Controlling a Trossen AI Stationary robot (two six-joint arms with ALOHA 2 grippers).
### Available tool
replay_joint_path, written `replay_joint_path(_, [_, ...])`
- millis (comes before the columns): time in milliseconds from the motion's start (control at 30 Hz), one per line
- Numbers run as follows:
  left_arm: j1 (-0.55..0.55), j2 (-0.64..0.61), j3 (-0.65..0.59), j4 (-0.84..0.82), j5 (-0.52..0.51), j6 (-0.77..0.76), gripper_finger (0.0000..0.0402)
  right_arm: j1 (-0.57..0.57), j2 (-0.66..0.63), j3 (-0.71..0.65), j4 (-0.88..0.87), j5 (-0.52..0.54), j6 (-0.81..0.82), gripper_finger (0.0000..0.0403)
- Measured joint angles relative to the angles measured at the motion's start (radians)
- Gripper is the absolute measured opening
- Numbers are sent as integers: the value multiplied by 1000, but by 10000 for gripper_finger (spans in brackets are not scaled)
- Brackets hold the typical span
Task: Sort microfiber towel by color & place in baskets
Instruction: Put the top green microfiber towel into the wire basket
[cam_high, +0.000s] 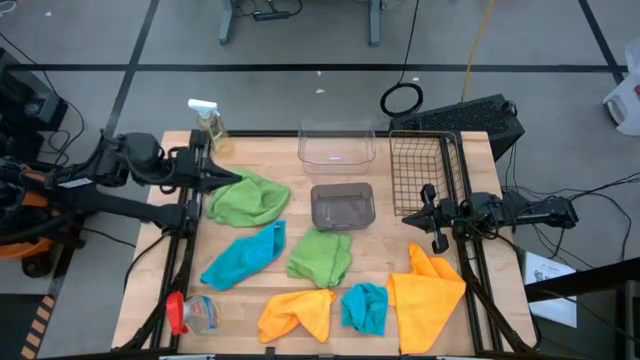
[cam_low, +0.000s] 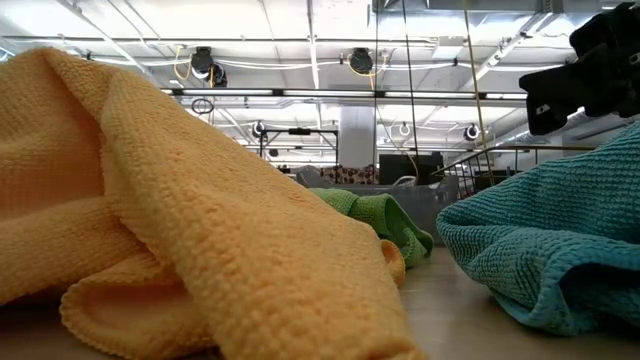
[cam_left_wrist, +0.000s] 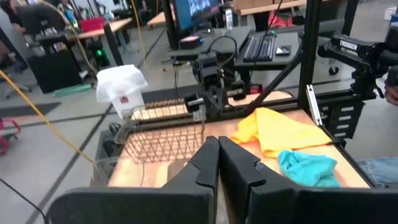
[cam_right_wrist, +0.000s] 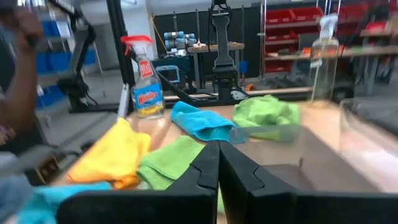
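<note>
Illumination is bright and even, supplied by overhead ceiling fixtures (cam_low: 290, 95) visible in the low view. Shadows on the bench (cam_high: 250, 300) are soft and faint. In the low view the nearest orange towel (cam_low: 180, 220) is close and slightly soft. The right wrist view shows blur on the clear tub (cam_right_wrist: 373, 121) and the person's arm (cam_right_wrist: 22, 68).
</note>
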Motion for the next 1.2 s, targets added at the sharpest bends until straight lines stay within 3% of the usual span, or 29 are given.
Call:
replay_joint_path(133, [0,21,-7,2,0,-46,26,0,0,0,22,2,127,0])
replay_joint_path(500, [-7,84,-8,48,0,-50,29,0,42,155,-10,5,126,0])
replay_joint_path(767, [-7,101,-8,49,-36,-46,29,0,180,471,-232,7,52,0])
replay_joint_path(933, [-7,101,-8,57,-56,-46,29,0,325,715,-369,81,22,0])
replay_joint_path(1200, [-7,101,-8,77,-58,-53,29,0,592,987,-402,106,-133,0])
